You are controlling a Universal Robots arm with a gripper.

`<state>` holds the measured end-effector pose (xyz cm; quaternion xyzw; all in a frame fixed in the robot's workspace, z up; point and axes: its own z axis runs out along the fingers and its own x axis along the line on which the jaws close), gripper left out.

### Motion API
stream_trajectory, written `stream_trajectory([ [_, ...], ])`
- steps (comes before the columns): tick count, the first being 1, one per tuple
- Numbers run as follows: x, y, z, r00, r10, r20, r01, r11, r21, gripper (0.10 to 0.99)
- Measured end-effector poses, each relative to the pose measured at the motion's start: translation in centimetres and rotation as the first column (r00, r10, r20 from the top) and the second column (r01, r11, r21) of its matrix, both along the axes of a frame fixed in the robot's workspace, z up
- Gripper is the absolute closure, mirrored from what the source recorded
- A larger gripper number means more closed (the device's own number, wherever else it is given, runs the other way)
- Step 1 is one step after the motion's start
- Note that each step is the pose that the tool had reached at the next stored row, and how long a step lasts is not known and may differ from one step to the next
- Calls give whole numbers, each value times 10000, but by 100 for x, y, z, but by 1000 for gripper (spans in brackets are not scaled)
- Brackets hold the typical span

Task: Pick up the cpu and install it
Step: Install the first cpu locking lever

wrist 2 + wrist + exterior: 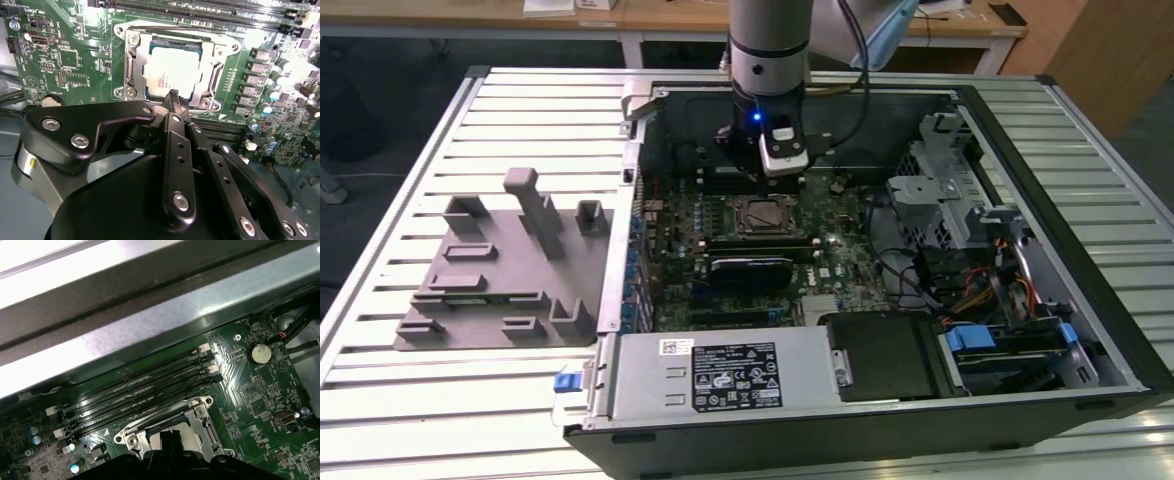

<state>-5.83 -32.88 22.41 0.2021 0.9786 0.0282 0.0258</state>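
The cpu (172, 70) lies flat inside its socket on the motherboard (75, 55), its pale, glossy metal top washed almost white by glare in the second wrist view, so that any marking on it is hard to make out. A square frame of bright stamped steel (131, 65) rings it, with round screw heads at the corners. In the exterior view the same cpu (759, 214) shows as a small dull square in a dark frame, near the middle of the green board.

The pincer (175, 97) hangs just above the near edge of the cpu; its slim black fingertips (173, 95) meet in a narrow point with nothing between them. Behind them spread matt black linkage bars studded with shiny bolts, which hide the lower part of the socket and the board beneath. In the first wrist view the pincer (170, 437) is cut off to a dark wedge over the steel frame (200, 412), and the cpu itself is partly covered.

Beyond the socket run long black memory slots (135, 392) with white end clips, and a round silver coin cell (259, 353) sits on the speckled green board. The grey sheet-metal wall of the computer case (165, 320) crosses above them, blurred and streaked with reflections.

The open case (987, 130) rests on a ribbed aluminium worktop (494, 130), beside a grey moulded fixture (494, 270) with upright posts. The arm (767, 50), a smooth silver cylinder, drops in from above, its upper part out of view.
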Motion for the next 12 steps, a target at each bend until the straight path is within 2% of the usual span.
stream_trajectory([
  [12,11,-85,-1,10000,0,1,0,10000,-99,980],
])
